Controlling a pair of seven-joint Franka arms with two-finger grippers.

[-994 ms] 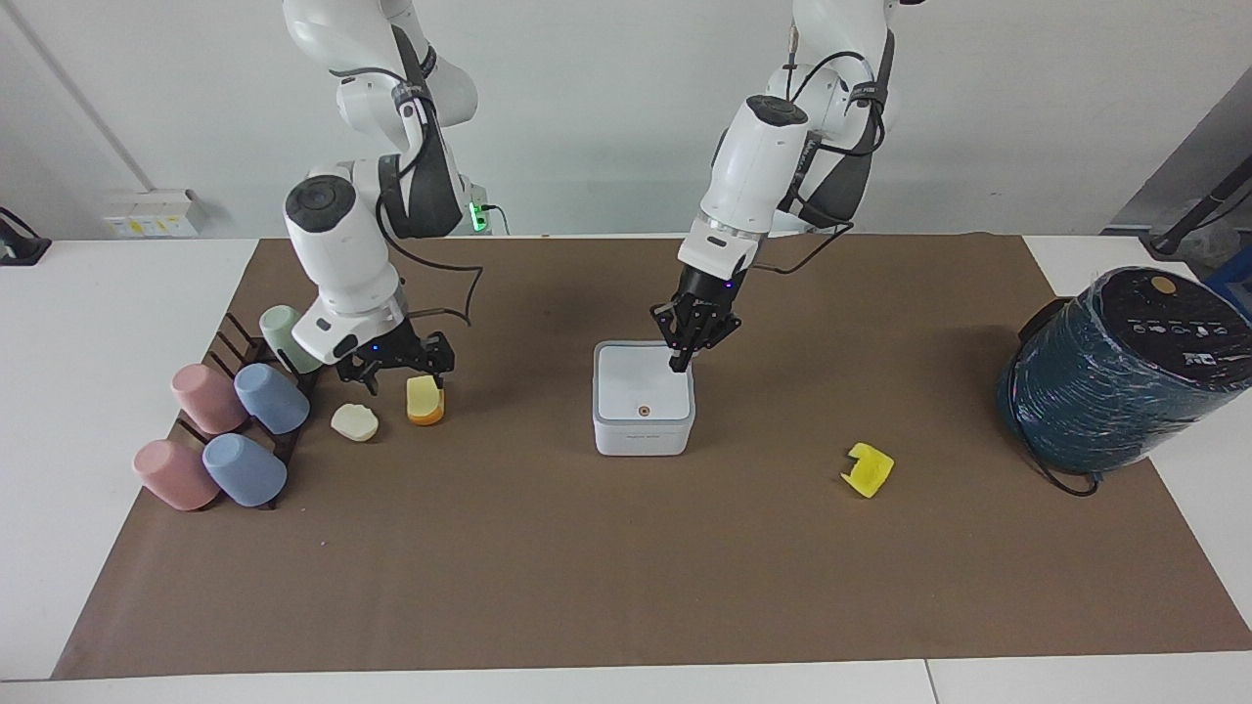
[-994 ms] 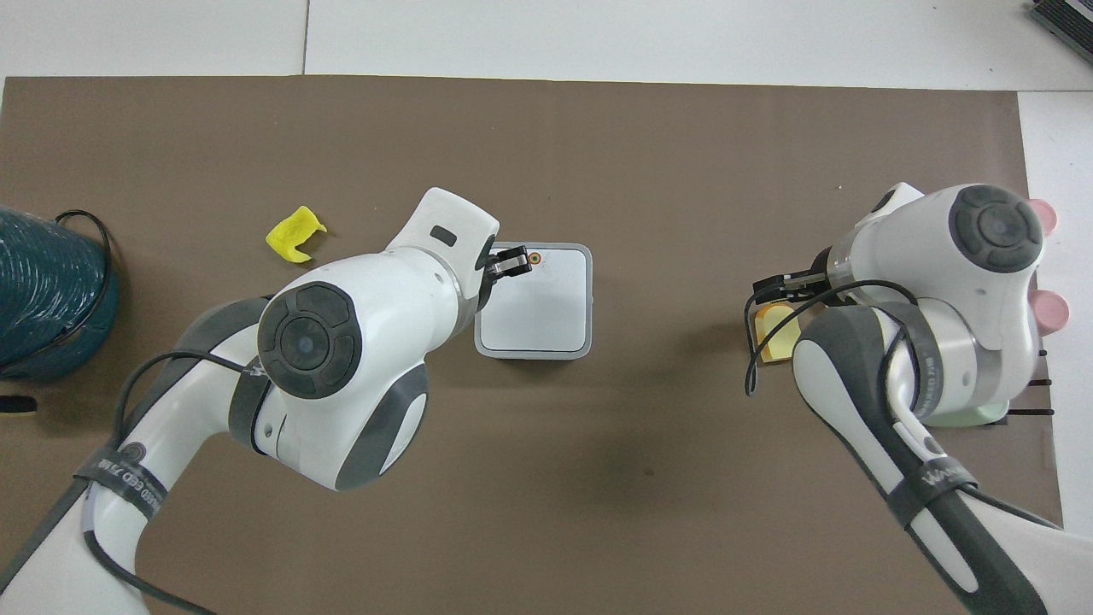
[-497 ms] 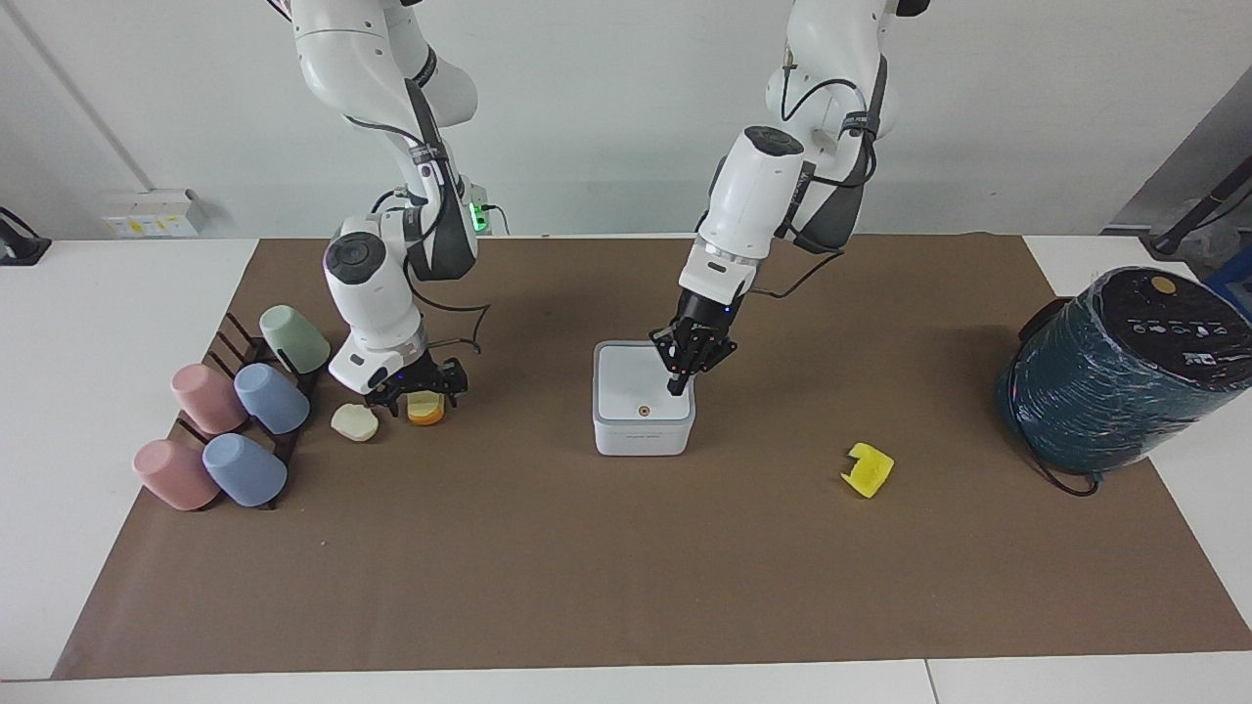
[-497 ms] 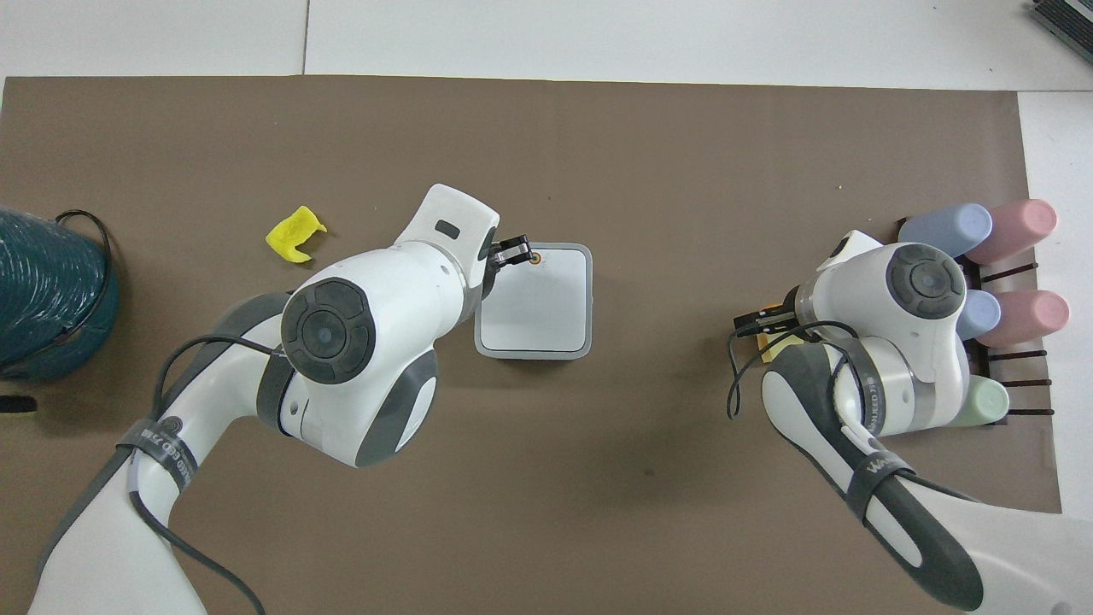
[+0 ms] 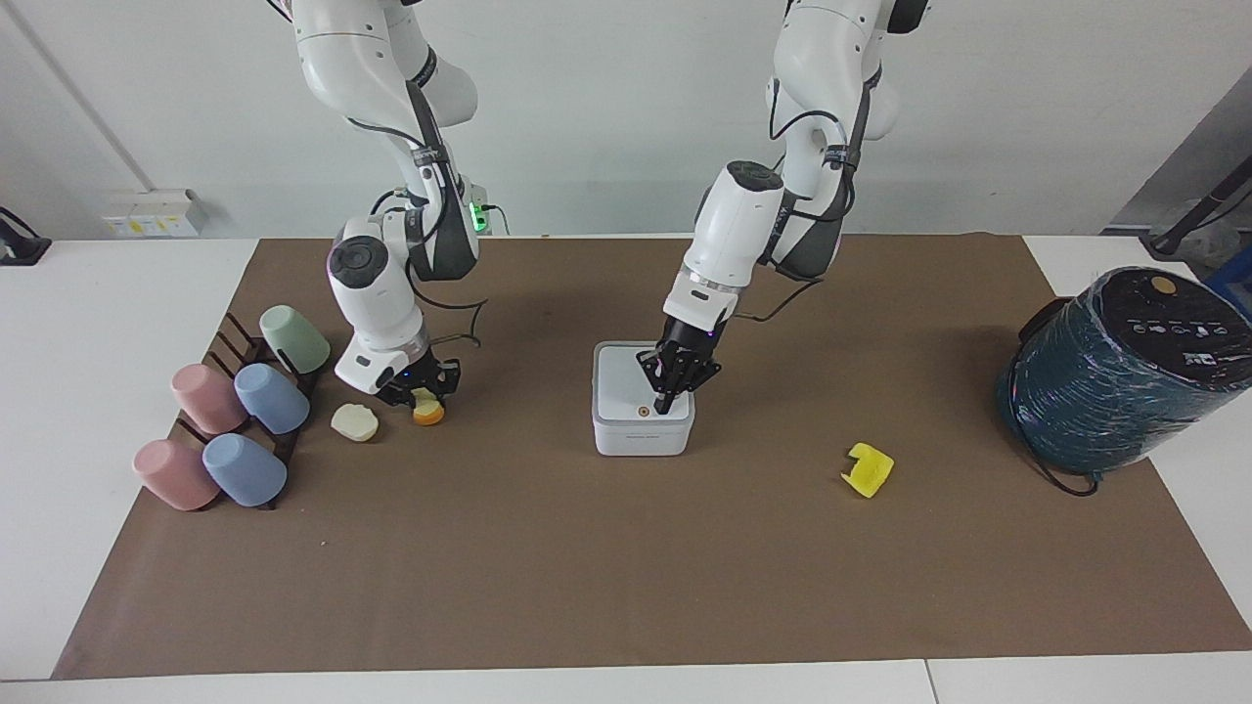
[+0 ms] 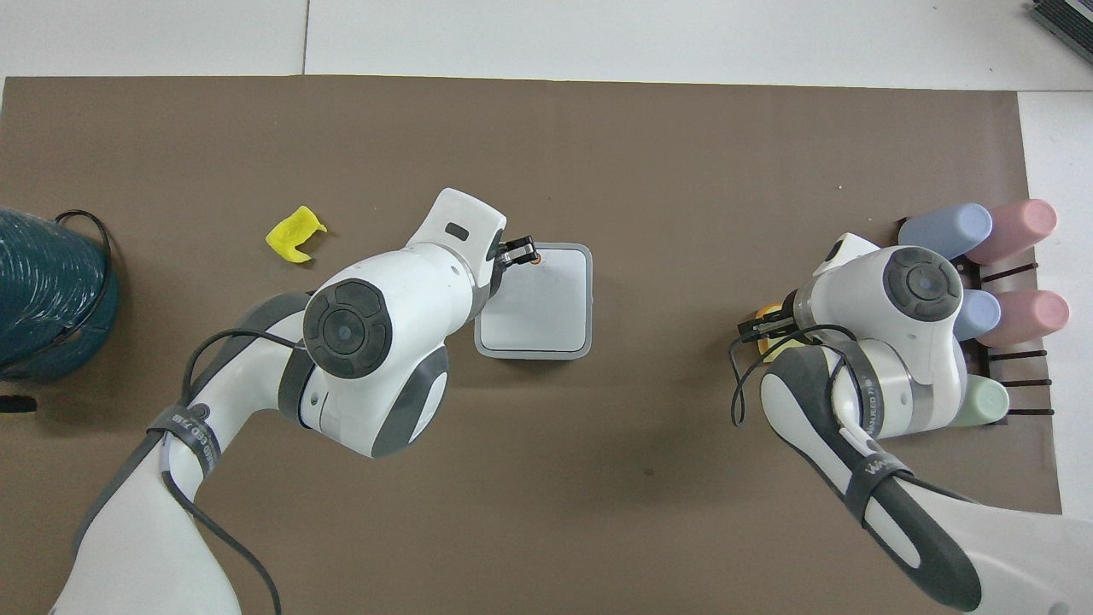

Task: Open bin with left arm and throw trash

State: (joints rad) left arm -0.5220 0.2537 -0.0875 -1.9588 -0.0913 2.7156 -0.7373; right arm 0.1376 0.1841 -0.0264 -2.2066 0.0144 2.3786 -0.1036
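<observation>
The bin (image 5: 643, 411) sits mid-mat, lid down; the left gripper (image 5: 665, 403) points down at a slant on the lid, fingers together, its tip just beside the orange dot (image 5: 643, 411), toward the left arm's end; the press looks a short sideways nudge away. The right gripper (image 5: 419, 389) is down at the wedge (image 5: 426, 411) and is closing on it.

Left gripper (image 5: 664, 403) reached the bin (image 5: 643, 411) lid's dot (right gripper (image 5: 419, 393) lowered).
</observation>
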